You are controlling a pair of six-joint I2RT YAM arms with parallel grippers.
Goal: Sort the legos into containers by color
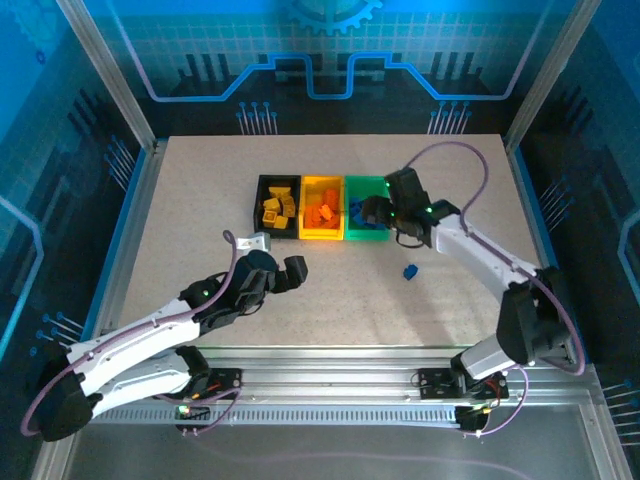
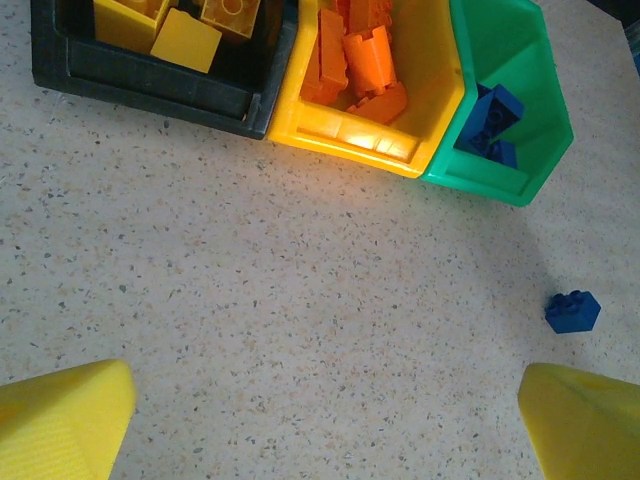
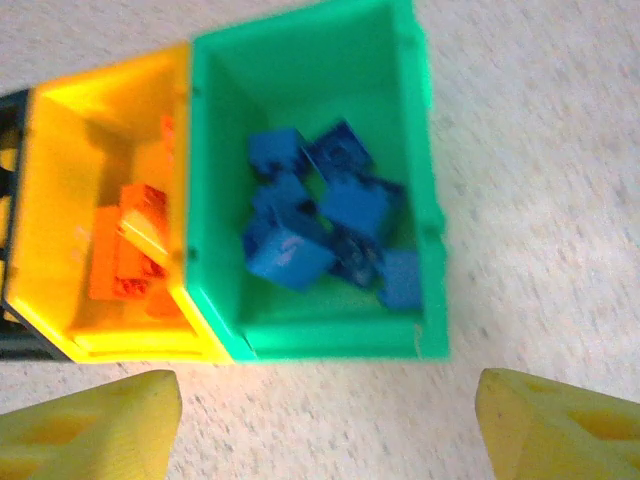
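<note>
A: Where are we w/ the sort?
B: Nearly done, I'd say. Yellow legos [image 2: 185,40] in the black bin [image 2: 150,95], orange legos [image 2: 365,60] in the yellow bin [image 2: 350,135], blue legos [image 3: 320,215] piled in the green bin [image 3: 330,345]. One loose blue lego [image 1: 409,271] lies on the tabletop [image 1: 180,220], near the green bin but apart from it.
A: Jaws?
B: Right gripper [image 3: 328,400] hovers over the green bin — jaws wide apart, nothing between them. Left gripper [image 2: 325,380] is over bare tabletop in front of the bins, jaws fully spread, empty too.
A: Next?
B: Prob. the right arm — it's closer. Needs to swing over to the loose blue lego, drop, close on it, carry it to green.
</note>
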